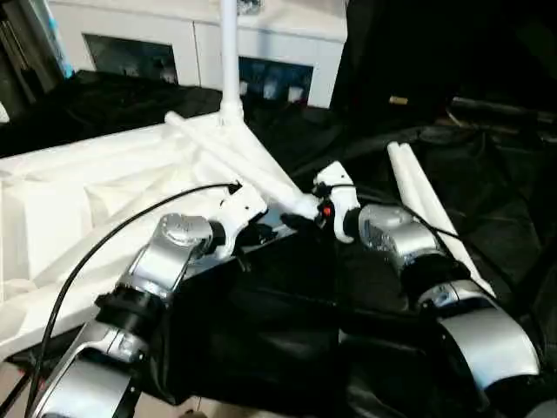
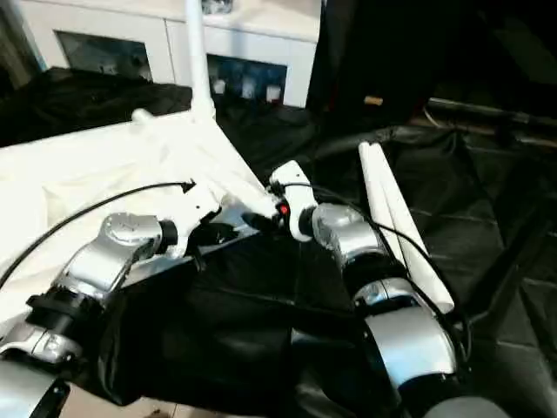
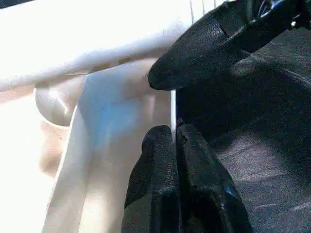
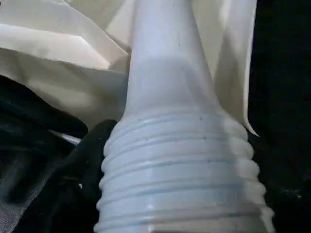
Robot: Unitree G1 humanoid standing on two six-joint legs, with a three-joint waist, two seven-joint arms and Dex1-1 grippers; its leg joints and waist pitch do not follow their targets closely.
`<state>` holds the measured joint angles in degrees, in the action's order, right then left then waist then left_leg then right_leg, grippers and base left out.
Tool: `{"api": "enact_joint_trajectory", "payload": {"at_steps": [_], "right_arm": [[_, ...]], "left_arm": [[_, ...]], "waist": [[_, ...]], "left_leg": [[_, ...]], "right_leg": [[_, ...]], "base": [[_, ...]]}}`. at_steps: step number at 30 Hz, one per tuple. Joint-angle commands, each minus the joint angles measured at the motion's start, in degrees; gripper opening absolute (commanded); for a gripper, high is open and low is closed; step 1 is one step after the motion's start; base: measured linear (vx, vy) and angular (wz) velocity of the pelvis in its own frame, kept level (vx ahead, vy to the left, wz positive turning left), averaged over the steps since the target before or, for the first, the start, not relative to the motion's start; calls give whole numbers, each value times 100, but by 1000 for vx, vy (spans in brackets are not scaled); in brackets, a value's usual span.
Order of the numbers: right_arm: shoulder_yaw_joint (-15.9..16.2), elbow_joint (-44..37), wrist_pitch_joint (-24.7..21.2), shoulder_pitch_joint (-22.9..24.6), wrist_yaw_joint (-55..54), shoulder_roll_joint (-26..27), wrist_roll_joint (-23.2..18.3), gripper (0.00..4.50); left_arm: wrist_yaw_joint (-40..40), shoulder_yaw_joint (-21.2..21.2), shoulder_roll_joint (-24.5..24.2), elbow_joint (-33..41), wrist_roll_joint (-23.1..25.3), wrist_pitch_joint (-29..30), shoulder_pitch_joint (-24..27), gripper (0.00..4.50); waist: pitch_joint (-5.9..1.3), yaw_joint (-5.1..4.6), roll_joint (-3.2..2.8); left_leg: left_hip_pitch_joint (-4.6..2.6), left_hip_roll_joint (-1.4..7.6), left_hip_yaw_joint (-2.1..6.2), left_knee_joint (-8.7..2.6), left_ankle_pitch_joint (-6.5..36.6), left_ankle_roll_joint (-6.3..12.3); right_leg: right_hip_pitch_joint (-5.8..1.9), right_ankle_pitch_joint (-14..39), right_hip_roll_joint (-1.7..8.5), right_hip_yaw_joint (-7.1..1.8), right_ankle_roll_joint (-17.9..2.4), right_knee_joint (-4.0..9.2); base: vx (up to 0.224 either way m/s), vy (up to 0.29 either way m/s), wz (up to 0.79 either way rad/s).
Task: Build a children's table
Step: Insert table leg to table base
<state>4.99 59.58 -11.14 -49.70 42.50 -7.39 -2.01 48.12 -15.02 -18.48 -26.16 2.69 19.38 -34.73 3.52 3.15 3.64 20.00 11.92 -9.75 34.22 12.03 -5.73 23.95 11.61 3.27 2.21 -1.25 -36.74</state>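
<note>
The right hand (image 1: 306,212) pinches the ridged end of a long white plastic leg (image 1: 228,157) lying across the upturned white tabletop (image 1: 78,218); the left hand (image 3: 176,127), pressed together, rests at the tabletop's rim.

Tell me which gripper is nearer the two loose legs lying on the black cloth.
Right. The right gripper, holding a leg's ridged end, sits just beside the loose legs. The left gripper, pinching the tabletop's edge, is farther off.

tabletop (image 1: 70,209) left — leg (image 1: 252,165) lying across it | two legs (image 1: 426,205) right
</note>
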Motion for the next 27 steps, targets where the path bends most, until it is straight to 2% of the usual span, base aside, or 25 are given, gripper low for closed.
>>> {"api": "enact_joint_trajectory", "payload": {"at_steps": [1, 9, 11, 14, 15, 17, 18, 19, 20, 21, 22, 24, 25, 26, 27], "right_arm": [[75, 162, -118, 88, -34, -57, 106, 337], [-128, 115, 83, 124, -7, -44, -44, 278], [-150, 85, 140, 155, -1, -47, -69, 276], [-263, -73, 190, 274, 25, -89, -189, 273], [-328, -191, 171, 362, 71, -124, -267, 273], [-373, -264, 157, 427, 111, -140, -325, 272], [-389, -291, 148, 452, 128, -146, -346, 272], [-406, -321, 138, 481, 148, -152, -374, 272], [-439, -381, 132, 540, 167, -155, -418, 272], [-477, -487, 135, 660, 165, -146, -468, 272], [-479, -534, 159, 729, 168, -142, -470, 272], [-496, -643, 199, 827, 191, -129, -488, 272], [-499, -667, 198, 842, 193, -128, -495, 272], [-536, -769, 210, 887, 208, -116, -553, 272], [-589, -871, 227, 926, 209, -107, -624, 272]], "left_arm": [[-45, 94, -76, 94, -6, -125, -122, 0], [-96, 199, -155, 256, -61, -215, -22, 0], [-126, 251, -171, 311, -89, -231, 13, 0], [-265, 470, -211, 543, -198, -227, 108, 0], [-181, 646, -202, 747, -428, -43, 154, 0], [-23, 661, -241, 894, -531, -38, 209, 0], [41, 648, -262, 942, -553, -55, 233, 0], [123, 624, -292, 997, -578, -86, 263, 0], [283, 552, -356, 1068, -604, -118, 316, 45], [679, 414, -462, 1184, -736, 36, 414, 45], [787, 337, -498, 1218, -733, -3, 467, 56], [548, 252, -498, 1117, -471, -407, 489, 66], [512, 249, -495, 1109, -443, -441, 491, 76], [462, 307, -467, 1076, -470, -429, 476, 84], [452, 390, -440, 1062, -549, -392, 459, 84]], "waist": [[-429, 73, -77], [-443, 87, -78], [-444, 88, -104], [-450, 87, -111], [-452, 89, -122], [-460, 94, -136], [-477, 93, -119], [-471, 91, -121], [-466, 100, -136], [-462, 109, -171], [-462, 132, -201], [-432, 130, -174], [-411, 152, -180], [-418, 189, -220], [-417, 195, -207]], "left_leg": [[-2, 108, -21, -337, 131, 378], [4, 101, -20, -324, 4, 428], [4, 105, -17, -325, 29, 413], [8, 110, -14, -322, -1, 401], [3, 105, -16, -320, -21, 427], [-2, 108, -14, -315, -66, 446], [15, 88, -16, -299, -198, 523], [9, 88, -19, -300, -200, 547], [1, 92, -19, -300, -163, 563], [5, 97, -12, -304, -136, 557], [-27, 109, -19, -311, -84, 502], [-24, 112, -26, -328, 76, 457], [-52, 115, -33, -347, 316, 396], [-56, 116, -27, -354, 450, 279], [-60, 117, -33, -355, 477, 238]], "right_leg": [[-428, -467, 435, -238, -1759, 311], [-428, -715, 427, -236, -1787, 284], [-427, -706, 430, -233, -1790, 285], [-437, -828, 422, -232, -1804, 272], [-436, -914, 418, -232, -1824, 267], [-431, -1028, 412, -227, -1860, 252], [-444, -1271, 395, -226, -1906, 225], [-431, -1271, 392, -223, -1916, 233], [-427, -1218, 399, -221, -1925, 240], [-430, -1204, 406, -223, -1918, 235], [-406, -1166, 409, -219, -1949, 245], [-406, -1020, 381, -210, -1923, 271], [-393, -657, 381, -206, -1845, 312], [-404, -379, 405, -215, -1765, 318], [-399, -324, 402, -219, -1720, 329]], "base": [[0, 0, 0], [0, 0, 0], [0, 0, 0], [0, 0, 0], [0, 0, 0], [0, 0, 0], [0, 0, 0], [0, 0, 0], [0, 0, 0], [0, 0, 0], [0, 0, 0], [0, 0, 0], [0, 0, 0], [0, 0, 0], [0, 0, 0]]}}
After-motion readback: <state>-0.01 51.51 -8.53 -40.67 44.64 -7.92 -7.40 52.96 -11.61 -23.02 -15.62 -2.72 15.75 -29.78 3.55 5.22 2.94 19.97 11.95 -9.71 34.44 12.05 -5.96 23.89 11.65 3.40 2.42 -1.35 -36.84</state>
